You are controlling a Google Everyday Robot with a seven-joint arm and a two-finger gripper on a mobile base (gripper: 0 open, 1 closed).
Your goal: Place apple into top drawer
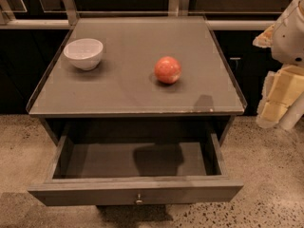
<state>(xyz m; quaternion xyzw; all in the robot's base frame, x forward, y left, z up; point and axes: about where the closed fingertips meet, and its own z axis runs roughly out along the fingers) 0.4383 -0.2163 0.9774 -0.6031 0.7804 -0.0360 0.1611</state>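
We see the apple resting on the cabinet top, a little right of centre and well apart from the white bowl near the left rear corner. Below, the top drawer stands pulled open, its small knob at the middle of the front panel. What appears to be the gripper hangs at the right edge, beside the cabinet and clear of the apple; whether it is wide or narrow we cannot tell.

Tabletop with apple and white bowl
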